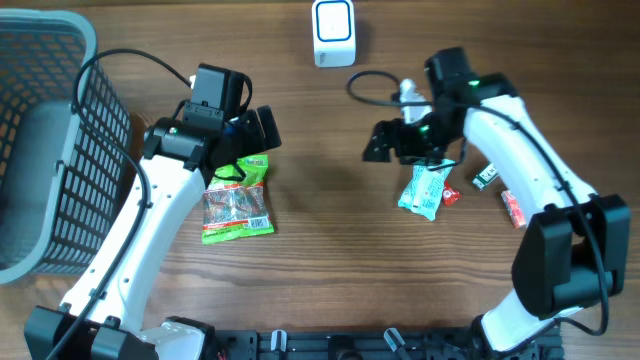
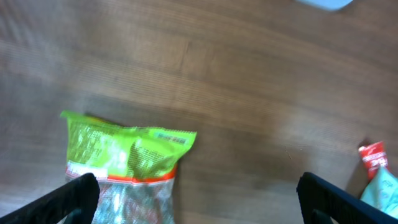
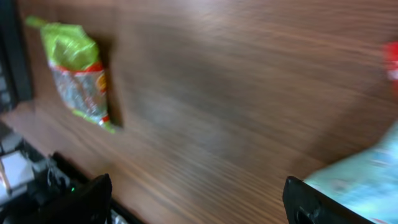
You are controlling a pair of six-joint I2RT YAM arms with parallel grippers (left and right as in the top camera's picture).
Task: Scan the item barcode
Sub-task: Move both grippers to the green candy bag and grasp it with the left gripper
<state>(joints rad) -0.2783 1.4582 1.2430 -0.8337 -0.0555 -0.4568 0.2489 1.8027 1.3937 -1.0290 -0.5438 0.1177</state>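
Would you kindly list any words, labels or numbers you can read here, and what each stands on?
None is readable.
Green snack packet: printed label, too small and blurred.
Pale blue packet: print blurred.
White device: no text visible.

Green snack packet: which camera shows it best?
Overhead: the green snack packet lies nearly whole and sharp on the table. Left wrist shows only its top half, cut off by the frame edge; right wrist shows it whole but small and blurred.
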